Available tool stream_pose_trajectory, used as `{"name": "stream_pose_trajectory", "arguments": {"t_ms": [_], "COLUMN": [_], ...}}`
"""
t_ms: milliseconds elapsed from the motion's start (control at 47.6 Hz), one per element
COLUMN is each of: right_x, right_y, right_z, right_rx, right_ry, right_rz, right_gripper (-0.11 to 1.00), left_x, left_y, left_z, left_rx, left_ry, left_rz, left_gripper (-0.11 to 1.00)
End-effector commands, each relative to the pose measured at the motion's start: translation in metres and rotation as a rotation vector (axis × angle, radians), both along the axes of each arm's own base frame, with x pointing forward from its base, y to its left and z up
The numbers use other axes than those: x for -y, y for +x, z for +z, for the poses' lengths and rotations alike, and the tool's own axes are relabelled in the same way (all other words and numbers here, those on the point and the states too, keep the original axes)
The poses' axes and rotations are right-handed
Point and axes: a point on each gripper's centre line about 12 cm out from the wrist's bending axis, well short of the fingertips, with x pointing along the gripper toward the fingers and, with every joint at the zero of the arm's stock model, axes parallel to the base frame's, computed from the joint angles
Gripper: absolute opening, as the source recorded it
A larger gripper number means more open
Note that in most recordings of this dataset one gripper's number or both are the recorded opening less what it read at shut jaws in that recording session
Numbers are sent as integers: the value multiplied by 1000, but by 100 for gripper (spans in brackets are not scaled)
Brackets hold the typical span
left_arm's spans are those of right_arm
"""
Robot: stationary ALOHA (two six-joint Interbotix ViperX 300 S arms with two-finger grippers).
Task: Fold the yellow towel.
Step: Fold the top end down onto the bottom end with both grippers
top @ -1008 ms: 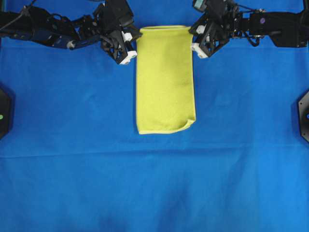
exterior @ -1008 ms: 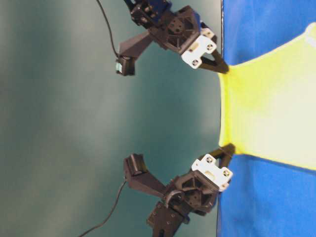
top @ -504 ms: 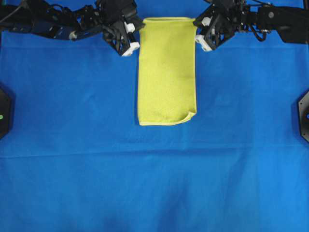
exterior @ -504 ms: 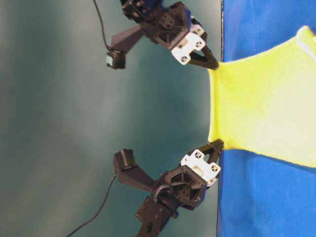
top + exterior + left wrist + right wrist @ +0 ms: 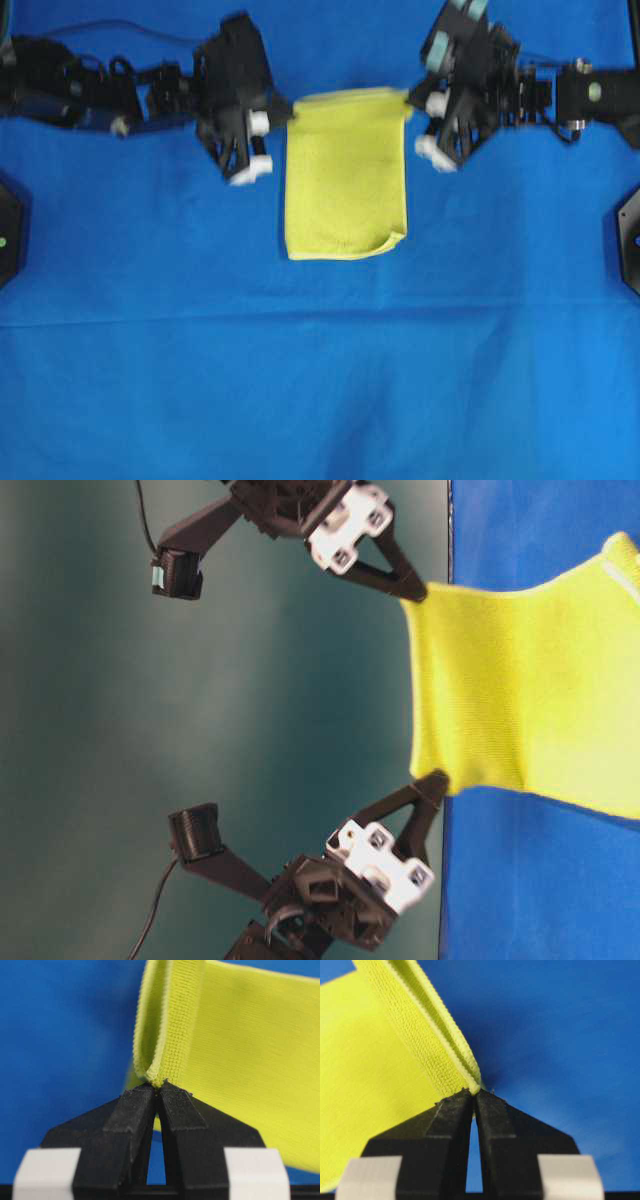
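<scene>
Where blue cloth covers the table, both fingers clamped on yellow towel corners, teal backdrop behind.

Both grippers pinch a corner each of the yellow towel, its edge stretched taut between them above the blue cloth.

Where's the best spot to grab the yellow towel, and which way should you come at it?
Take the yellow towel by its two far corners, one from each outer side. It is flat and floppy, and corners keep the edge stretched straight. The left gripper and right gripper pinch there.
</scene>
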Motion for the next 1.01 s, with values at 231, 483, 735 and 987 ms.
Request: {"name": "stream_pose_trajectory", "arguments": {"t_ms": [231, 483, 735, 987], "right_x": [-48, -70, -79, -85], "right_y": [6, 4, 12, 19], "right_z": [-1, -26, -42, -51], "right_rx": [-21, -48, -23, -19], "right_ry": [45, 122, 177, 192], "right_rz": [84, 114, 140, 165], "right_gripper": [4, 4, 4, 4], "left_x": [62, 94, 105, 106], "left_y": [4, 6, 8, 12], "left_z": [-2, -23, -40, -38], "left_rx": [-63, -97, -101, -78], "left_ry": [-22, -43, -70, -66], "left_rz": [-155, -226, -235, -238], "left_gripper": [2, 2, 2, 3]}}
